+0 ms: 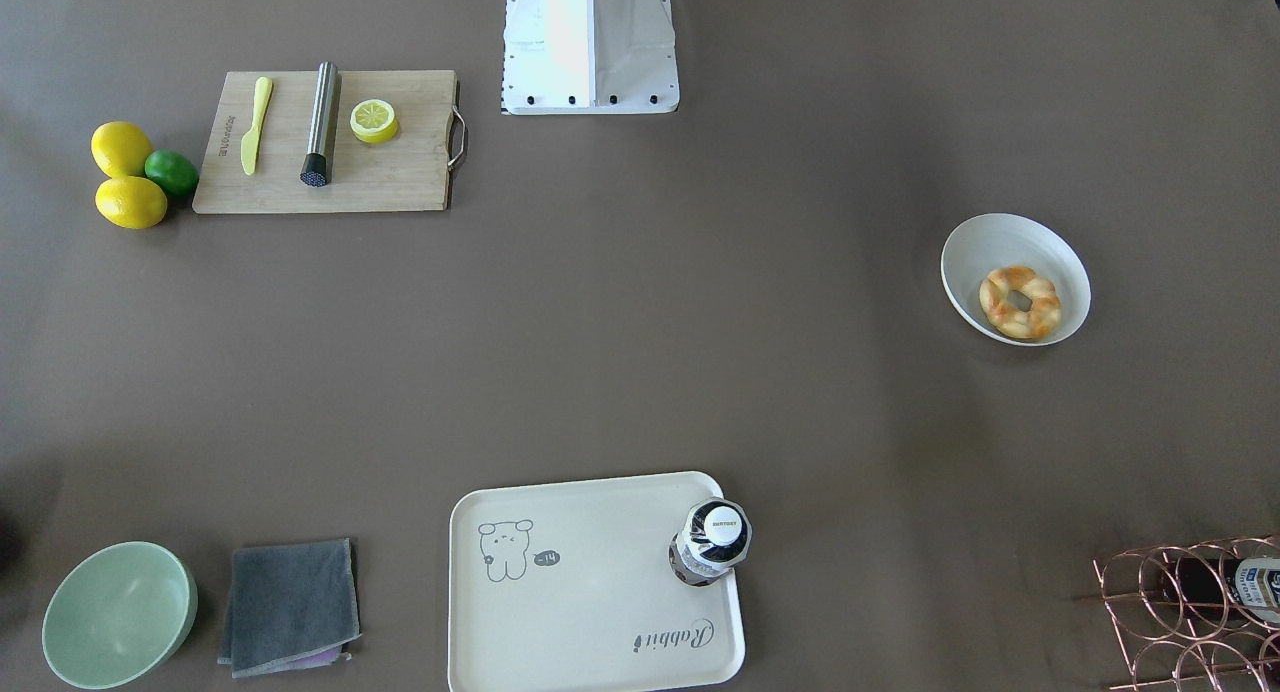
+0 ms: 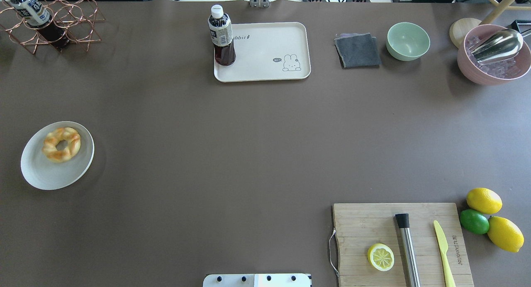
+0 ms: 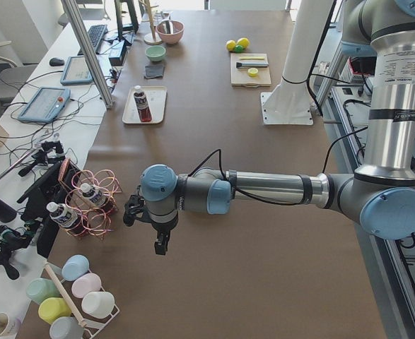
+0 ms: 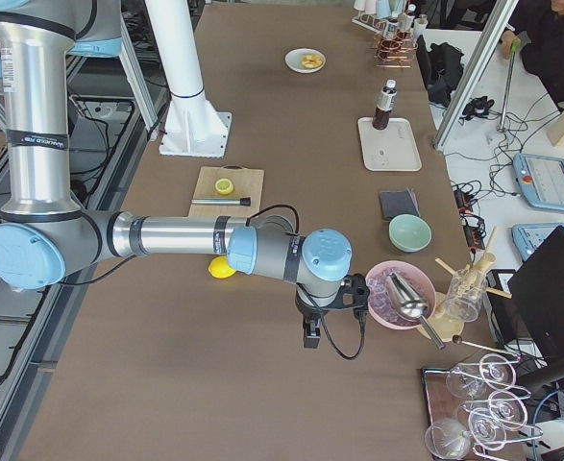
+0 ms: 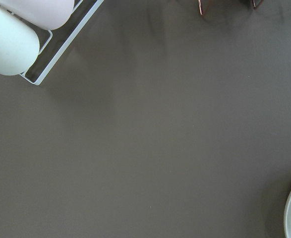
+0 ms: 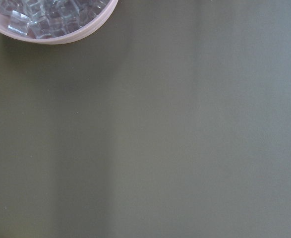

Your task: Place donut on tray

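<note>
The donut (image 2: 61,144) lies on a plate (image 2: 43,175) at the counter's (image 2: 249,154) 9 o'clock overhead; the tray (image 2: 265,54) sits at 12. Whether left hand (image 3: 161,244) or right hand (image 4: 310,336) is apart or together, I cannot tell.

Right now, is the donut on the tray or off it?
Off. The donut lies on the white plate, apart from the tray, which holds only an upright bottle.

Donut (image 2: 61,144) apart from tray (image 2: 265,73)
</note>
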Tool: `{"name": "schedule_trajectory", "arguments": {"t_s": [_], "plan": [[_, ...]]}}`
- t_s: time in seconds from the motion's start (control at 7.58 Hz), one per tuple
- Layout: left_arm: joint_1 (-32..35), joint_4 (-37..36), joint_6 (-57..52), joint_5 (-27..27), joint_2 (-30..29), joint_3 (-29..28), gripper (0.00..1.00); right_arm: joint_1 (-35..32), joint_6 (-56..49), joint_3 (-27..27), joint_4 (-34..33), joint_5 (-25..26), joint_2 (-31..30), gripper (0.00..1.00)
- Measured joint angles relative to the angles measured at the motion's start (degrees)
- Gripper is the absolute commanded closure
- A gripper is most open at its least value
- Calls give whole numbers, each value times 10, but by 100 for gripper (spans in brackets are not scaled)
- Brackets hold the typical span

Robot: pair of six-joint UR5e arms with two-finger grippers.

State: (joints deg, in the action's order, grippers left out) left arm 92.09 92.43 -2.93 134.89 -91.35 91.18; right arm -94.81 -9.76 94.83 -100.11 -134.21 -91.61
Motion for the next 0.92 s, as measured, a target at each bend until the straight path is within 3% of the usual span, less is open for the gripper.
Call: {"name": "schedule_trajectory", "arguments": {"t_s": [0.92], "plan": [[-1,2,-2,-2,-7,-10,2,0,-1,2,0,0,-3,0]]}}
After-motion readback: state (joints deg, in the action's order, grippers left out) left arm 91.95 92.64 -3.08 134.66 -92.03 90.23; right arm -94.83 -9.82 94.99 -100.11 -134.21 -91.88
